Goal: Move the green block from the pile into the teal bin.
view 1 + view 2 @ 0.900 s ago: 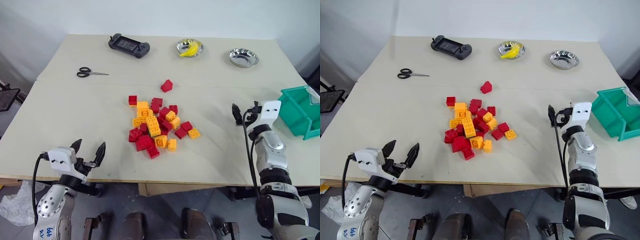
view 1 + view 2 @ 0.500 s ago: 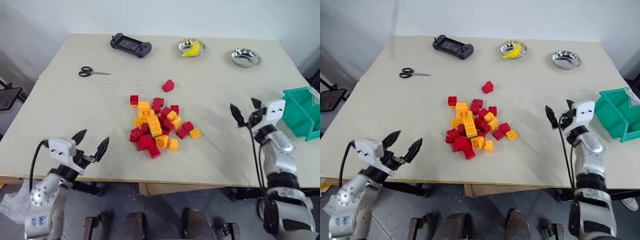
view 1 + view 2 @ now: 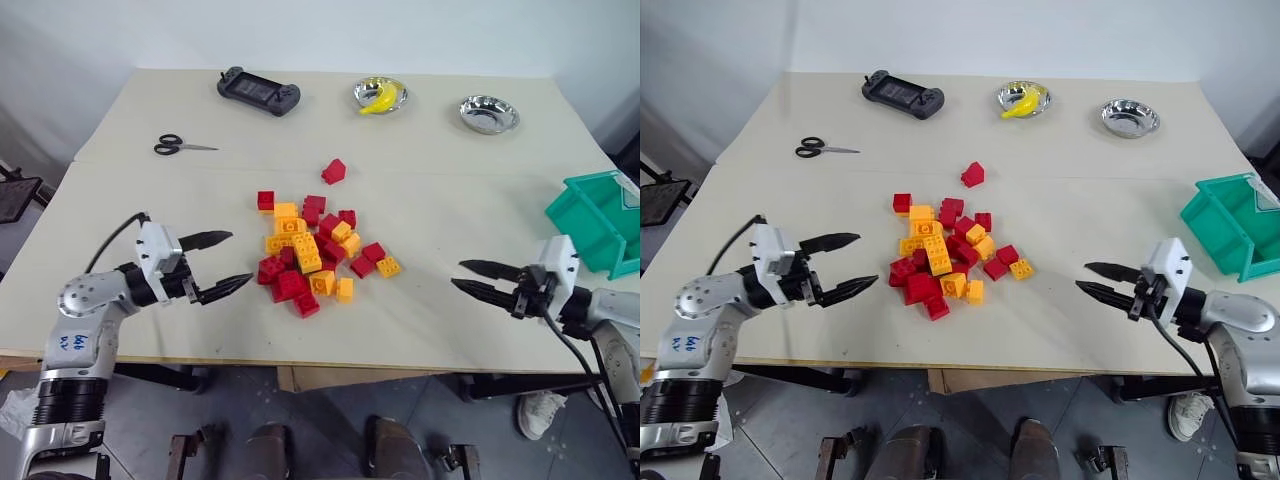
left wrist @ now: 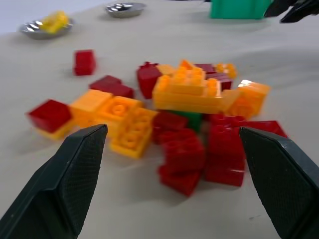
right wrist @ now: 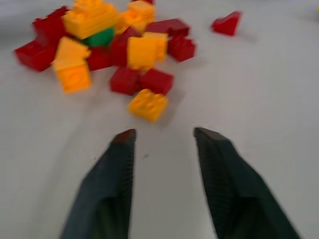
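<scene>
Teal bin [image 3: 598,218] looks empty; bowl [image 3: 380,95] holds banana [image 3: 379,102].

Pile [image 3: 315,255] mid-table, bin [image 3: 597,221] far right

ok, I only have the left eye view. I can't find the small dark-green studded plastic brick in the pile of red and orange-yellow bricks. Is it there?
Observer: Yes. The left wrist view shows the green block in the middle of the pile, tucked under a long orange-yellow brick.
Operator: Is it exposed on the right arm's side?
Observer: Partly. The right wrist view shows a green patch poking out below the stacked orange-yellow bricks.
Operator: What's in the way from the left gripper's side?
Observer: Red bricks lie between the left gripper and the block, and one sits right against its visible face.
</scene>
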